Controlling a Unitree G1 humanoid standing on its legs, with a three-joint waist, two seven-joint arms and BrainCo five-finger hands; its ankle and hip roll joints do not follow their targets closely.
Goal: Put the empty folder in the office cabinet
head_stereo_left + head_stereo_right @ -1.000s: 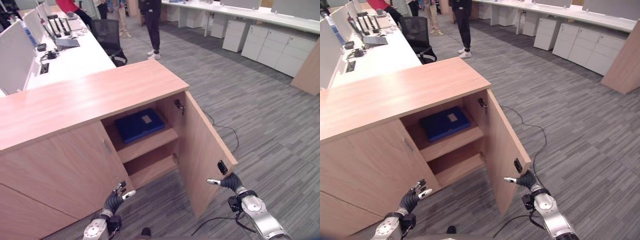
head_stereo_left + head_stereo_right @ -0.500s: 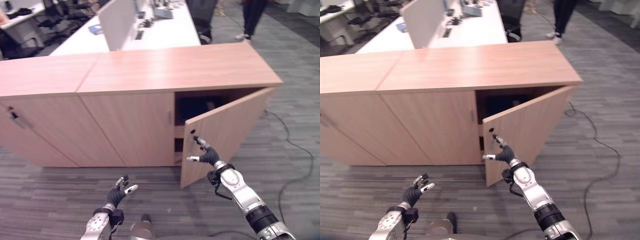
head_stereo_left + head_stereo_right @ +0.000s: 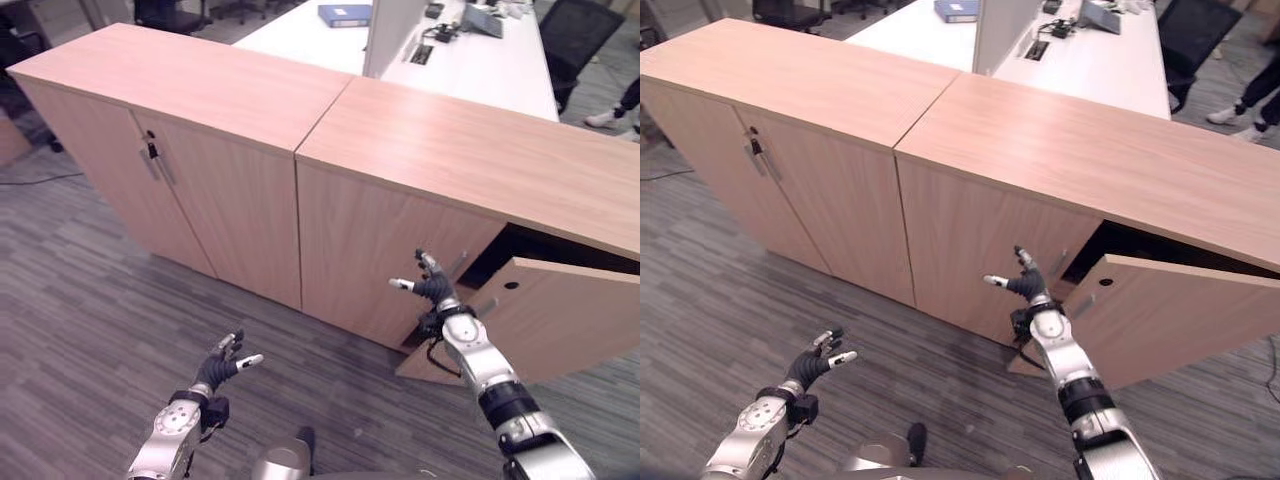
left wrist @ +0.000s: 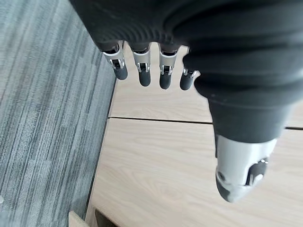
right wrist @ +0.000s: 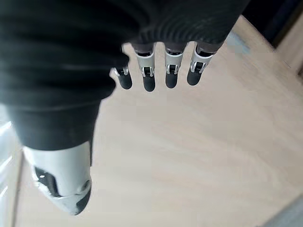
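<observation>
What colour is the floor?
Grey, with fine darker and lighter stripes, like carpet. The left eye view shows it best.

Even, bright overhead light falls on the cabinet (image 3: 420, 140) top, which shows a soft sheen. The opening behind the door (image 3: 560, 310) lies in deep shadow. In the wrist views the dark glove close to the lens is blurred

Grey carpet floor (image 3: 90, 290) is carrying wooden cabinets (image 3: 230, 170) across upper frame; white desk (image 3: 480, 60) behind is bearing a blue folder (image 3: 345, 14) at top centre.
</observation>
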